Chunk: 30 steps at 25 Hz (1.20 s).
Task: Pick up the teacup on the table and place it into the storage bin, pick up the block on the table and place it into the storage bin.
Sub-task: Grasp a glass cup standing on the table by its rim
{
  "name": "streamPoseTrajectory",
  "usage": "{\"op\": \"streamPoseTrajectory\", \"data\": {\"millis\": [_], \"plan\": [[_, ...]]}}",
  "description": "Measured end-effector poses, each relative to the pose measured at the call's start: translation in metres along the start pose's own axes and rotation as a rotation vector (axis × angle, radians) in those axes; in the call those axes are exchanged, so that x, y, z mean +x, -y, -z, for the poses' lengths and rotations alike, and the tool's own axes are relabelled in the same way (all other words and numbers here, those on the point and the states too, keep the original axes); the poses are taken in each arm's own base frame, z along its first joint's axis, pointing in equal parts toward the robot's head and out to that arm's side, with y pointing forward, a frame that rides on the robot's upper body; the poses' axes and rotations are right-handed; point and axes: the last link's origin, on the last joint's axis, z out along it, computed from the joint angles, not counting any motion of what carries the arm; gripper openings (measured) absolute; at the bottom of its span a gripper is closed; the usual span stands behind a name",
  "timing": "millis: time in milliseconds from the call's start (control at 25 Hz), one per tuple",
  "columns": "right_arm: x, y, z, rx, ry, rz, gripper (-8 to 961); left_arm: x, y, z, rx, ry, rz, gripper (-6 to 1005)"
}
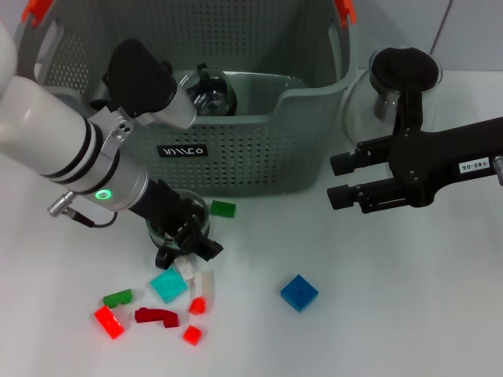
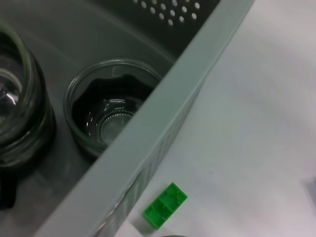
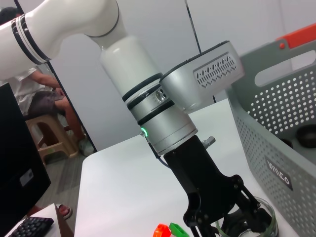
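**Left claw reached down around the glass teacup**

The left gripper [image 1: 182,243] was low over the table [image 1: 393,314], just in front of the storage bin [image 1: 259,149]. Its black fingers [image 3: 197,217] sat around a small glass teacup [image 3: 247,223], which stood on the table. I could not tell if they were really squeezing it.

Inside the bin sat another glass cup [image 2: 108,111] and a bigger glass pot [image 1: 206,90].

Little blocks lay near the claw: a teal block [image 1: 167,284], a blue block [image 1: 299,292], a green block [image 1: 222,208] by the bin wall, and some red blocks [image 1: 109,321].

The right gripper [image 1: 339,181] hung off to the side by the glass pitcher [image 1: 393,86], its two fingers apart and holding nothing.
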Motion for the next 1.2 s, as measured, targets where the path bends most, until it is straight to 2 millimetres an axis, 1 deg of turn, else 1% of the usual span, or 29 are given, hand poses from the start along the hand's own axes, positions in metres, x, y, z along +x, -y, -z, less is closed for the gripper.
{"op": "streamPoseTrajectory", "data": {"millis": [400, 1040, 1200], "plan": [[0.001, 0.001, 0.001, 0.007, 0.003, 0.001, 667, 0.000, -0.002, -0.011, 0.015, 0.032, -0.008, 816], [0.003, 0.002, 0.000, 0.012, 0.006, 0.007, 668, 0.000, -0.001, -0.016, 0.018, 0.044, -0.008, 813], [0.003, 0.002, 0.000, 0.012, 0.006, 0.007, 668, 0.000, -0.001, -0.016, 0.018, 0.046, -0.007, 631]]}}
